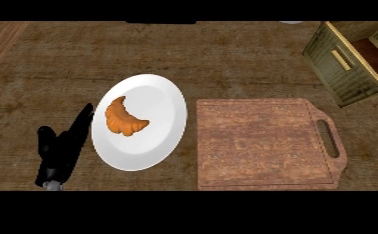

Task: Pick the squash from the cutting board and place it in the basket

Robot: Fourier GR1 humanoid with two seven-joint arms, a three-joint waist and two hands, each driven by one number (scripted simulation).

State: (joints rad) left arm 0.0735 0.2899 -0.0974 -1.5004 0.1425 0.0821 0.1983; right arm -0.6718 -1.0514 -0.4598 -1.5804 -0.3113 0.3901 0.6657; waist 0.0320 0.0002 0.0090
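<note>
My left hand (63,148) rests at the lower left just beside the white plate (148,153), fingers straight and released, holding nothing; my right hand shows nowhere; the cutting board (266,143) lies bare, and I see no squash on it or in the basket (343,65) at the upper right, whose inside is mostly out of view; the plate carries only a croissant (123,118); I would expect a squash to be stiff, smooth and weighty, best taken round its middle; no writing is readable
</note>
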